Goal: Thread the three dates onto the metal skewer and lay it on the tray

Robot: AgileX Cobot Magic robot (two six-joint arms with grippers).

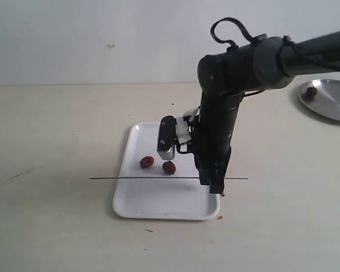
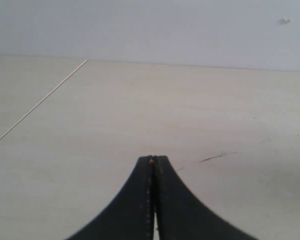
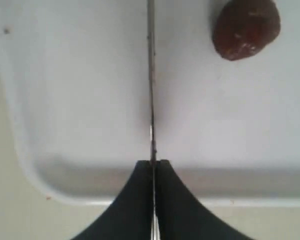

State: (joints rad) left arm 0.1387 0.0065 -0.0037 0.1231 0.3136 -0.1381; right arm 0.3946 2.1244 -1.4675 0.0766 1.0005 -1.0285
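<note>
The white tray lies mid-table. Two of the dates rest loose on it, side by side. A third is not visible; the right arm may hide it. The metal skewer stretches level across the tray, overhanging both long sides. My right gripper is shut on it near the tray's right edge. In the right wrist view the skewer runs straight out from the right gripper over the tray, with one date beside it. My left gripper is shut over bare table, holding nothing.
A round steel plate with a lone date sits at the back right. A dark scratch marks the table ahead of the left gripper. A table seam runs diagonally in the left wrist view.
</note>
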